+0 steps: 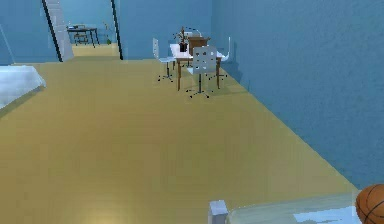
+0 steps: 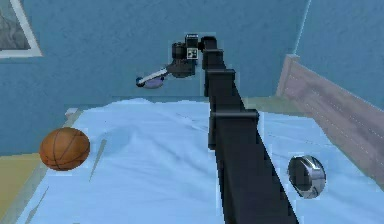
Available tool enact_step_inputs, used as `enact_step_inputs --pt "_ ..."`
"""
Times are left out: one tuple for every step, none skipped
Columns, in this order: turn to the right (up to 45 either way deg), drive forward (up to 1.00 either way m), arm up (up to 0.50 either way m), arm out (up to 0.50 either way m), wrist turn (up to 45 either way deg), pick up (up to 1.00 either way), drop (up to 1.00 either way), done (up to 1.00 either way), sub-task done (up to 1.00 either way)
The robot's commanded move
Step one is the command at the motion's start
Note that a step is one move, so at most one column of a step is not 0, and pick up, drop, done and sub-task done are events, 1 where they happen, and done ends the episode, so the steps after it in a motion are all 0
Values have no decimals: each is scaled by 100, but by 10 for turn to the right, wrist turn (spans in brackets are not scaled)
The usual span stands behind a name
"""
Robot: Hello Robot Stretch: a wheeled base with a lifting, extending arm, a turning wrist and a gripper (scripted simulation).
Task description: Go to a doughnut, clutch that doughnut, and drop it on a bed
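Note:
My arm (image 2: 236,130) reaches out over a bed (image 2: 160,170) with pale blue sheets. The gripper (image 2: 150,80) hangs above the bed's far side, in front of the blue wall. A small pale shape sits at its fingertips, and I cannot make out what it is. I cannot tell whether the gripper holds anything. The bed's corner (image 1: 290,212) also shows at the bottom of the forward view.
On the bed lie an orange basketball (image 2: 64,148) and a round metallic object (image 2: 306,175); a wooden headboard (image 2: 330,100) stands at the right. Ahead, open yellow floor (image 1: 150,130) leads to a table with white chairs (image 1: 195,60) and a doorway (image 1: 90,30).

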Motion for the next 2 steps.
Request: enact_step_inputs --pt "0 0 0 0 330 0 0 0 0" --pt "0 0 -26 0 0 0 0 0 0"
